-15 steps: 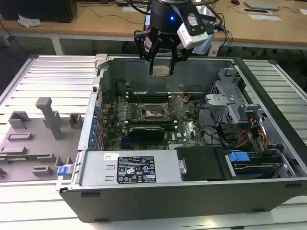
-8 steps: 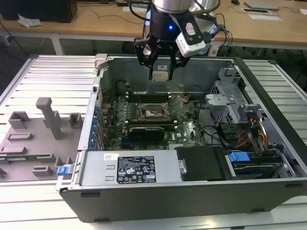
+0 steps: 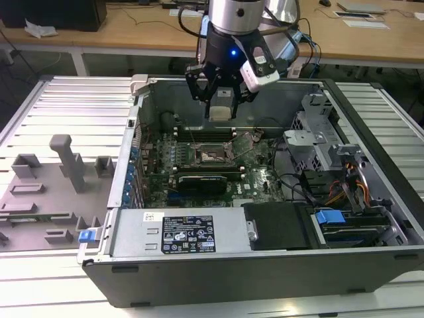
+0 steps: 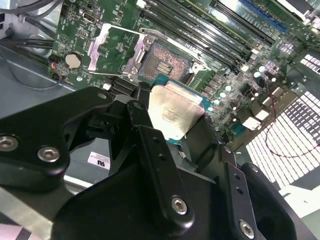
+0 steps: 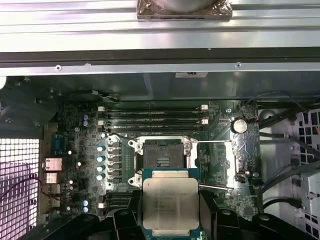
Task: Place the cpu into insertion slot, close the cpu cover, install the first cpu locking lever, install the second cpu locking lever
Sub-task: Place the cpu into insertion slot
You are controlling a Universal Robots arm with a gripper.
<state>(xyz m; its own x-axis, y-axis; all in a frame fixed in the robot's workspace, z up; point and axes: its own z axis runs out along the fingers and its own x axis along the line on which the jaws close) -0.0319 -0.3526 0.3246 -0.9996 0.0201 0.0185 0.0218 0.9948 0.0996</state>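
My gripper [image 3: 221, 111] hangs inside the open computer case, above the motherboard, shut on the cpu [image 5: 170, 202]. The cpu [image 4: 172, 112] is a flat square chip with a silvery top and a green rim, clamped between two black fingers [image 5: 124, 222]. It is held in the air, clear of the board. Just beyond it lies the insertion slot [image 5: 162, 157], a black-framed square socket with a pale contact field [image 4: 165, 62], also seen in the exterior view [image 3: 213, 156]. The cpu cover [image 5: 216, 162] is swung open beside the socket [image 4: 107, 50]. Thin wire levers [image 5: 215, 188] lie along the cover's edges.
Long narrow memory slots [image 5: 155, 117] run beside the socket. A long black card [image 3: 209, 179] sits on the socket's near side. The power supply [image 3: 179, 232], a metal drive cage [image 3: 318, 142] and cables [image 3: 351, 185] crowd the case. A grey fixture tray [image 3: 46, 192] lies outside at the exterior view's left.
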